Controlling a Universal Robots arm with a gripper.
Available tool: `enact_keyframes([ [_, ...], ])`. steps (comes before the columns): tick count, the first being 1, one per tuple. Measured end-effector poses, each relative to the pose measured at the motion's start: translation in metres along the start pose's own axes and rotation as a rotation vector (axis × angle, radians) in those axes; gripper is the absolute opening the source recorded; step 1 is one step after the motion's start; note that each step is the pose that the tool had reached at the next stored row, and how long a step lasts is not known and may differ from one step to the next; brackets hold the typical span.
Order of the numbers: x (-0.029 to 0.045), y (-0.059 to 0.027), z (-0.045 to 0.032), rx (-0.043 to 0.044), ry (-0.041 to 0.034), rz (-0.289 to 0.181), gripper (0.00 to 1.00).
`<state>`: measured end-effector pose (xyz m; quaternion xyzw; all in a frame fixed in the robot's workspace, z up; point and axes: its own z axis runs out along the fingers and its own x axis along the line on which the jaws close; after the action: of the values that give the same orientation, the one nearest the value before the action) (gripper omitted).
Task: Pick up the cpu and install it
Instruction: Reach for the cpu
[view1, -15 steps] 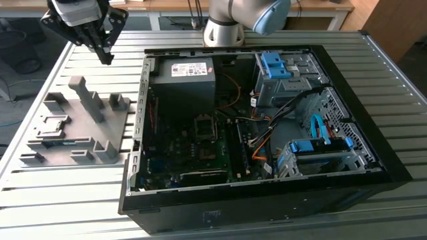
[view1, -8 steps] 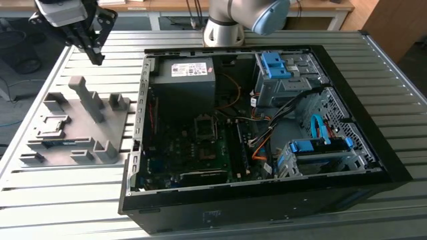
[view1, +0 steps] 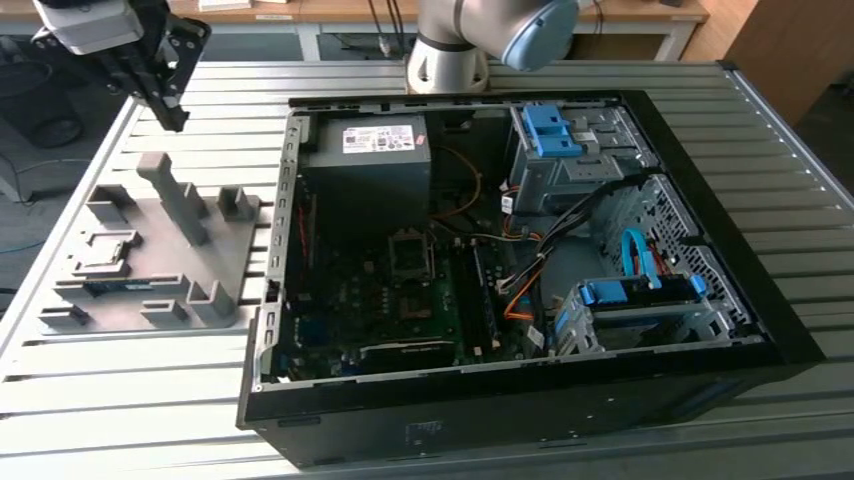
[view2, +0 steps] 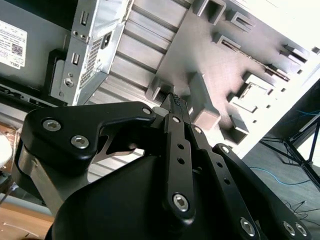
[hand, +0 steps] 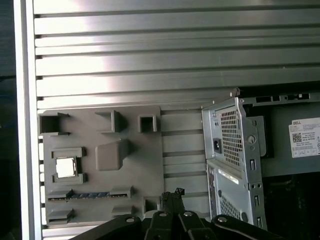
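The cpu (hand: 66, 167) is being kept in a square recess of the grey fixture tray (hand: 135, 165), which is being carried by the slatted desk (hand: 150, 65) beside the open computer case (view1: 467, 405). The gripper (hand: 172, 194), fingers pressed together and empty, is being held above that tray, apart from the cpu.

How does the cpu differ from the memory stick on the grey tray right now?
The cpu is square with a pale silver top; the memory stick is long, narrow and dark. The cpu sits in a square frame, the memory stick in a long slot beside it. Both rest on the grey tray, and the gripper holds neither.
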<state>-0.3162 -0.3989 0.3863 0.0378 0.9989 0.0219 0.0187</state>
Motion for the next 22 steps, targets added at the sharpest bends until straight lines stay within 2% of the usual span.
enact_keyframes([
  [22, 0.0481, -0.0036, -0.0009, 0.0, 0.0, 0.0, 0.1],
])
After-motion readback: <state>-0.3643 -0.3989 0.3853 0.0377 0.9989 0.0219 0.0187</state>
